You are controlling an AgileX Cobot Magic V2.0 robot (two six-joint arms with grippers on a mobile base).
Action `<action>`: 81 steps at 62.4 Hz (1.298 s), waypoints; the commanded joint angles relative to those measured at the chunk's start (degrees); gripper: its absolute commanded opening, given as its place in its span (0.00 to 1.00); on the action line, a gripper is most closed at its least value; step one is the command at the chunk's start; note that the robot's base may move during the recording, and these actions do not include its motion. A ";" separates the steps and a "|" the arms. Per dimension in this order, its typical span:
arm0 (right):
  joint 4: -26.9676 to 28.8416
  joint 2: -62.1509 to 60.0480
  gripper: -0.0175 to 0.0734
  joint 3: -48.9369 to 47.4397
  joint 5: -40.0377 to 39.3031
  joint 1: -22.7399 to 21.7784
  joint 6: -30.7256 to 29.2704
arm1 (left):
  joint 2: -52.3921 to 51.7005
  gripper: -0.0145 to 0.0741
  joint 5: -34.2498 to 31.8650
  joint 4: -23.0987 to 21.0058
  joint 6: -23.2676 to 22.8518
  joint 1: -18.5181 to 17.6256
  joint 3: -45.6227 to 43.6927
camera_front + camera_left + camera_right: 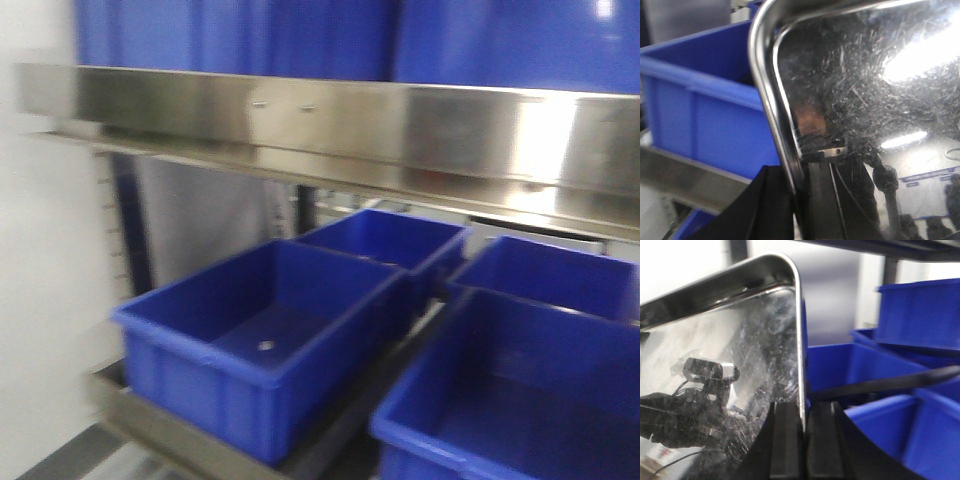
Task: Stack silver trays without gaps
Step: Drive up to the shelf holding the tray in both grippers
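Note:
In the left wrist view a scratched, shiny silver tray (865, 100) fills the right side. Its rounded rim runs down between the black fingers of my left gripper (799, 200), which is shut on it. The right wrist view also shows a silver tray (740, 355) standing on edge. My right gripper (803, 440) is shut on its thin right rim, one black pad (786, 440) on each side. I cannot tell whether both views show the same tray. Neither tray nor gripper appears in the front view.
Several open blue bins (260, 340) sit on the lower shelf. A broad steel shelf rail (330, 125) crosses above them. A blue bin (700, 100) lies left of the left gripper and more blue bins (910, 380) right of the right gripper.

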 commanded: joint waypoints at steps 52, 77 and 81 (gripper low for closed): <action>0.21 -0.45 0.10 -0.52 -14.75 1.44 0.47 | 0.00 0.15 -1.23 -1.45 1.83 -1.25 -0.33; 0.21 -0.45 0.10 -0.52 -14.75 1.44 0.47 | 0.00 0.15 -1.23 -1.45 1.83 -1.25 -0.33; 0.21 -0.45 0.10 -0.52 -14.75 1.44 0.47 | 0.00 0.15 -1.23 -1.45 1.83 -1.25 -0.33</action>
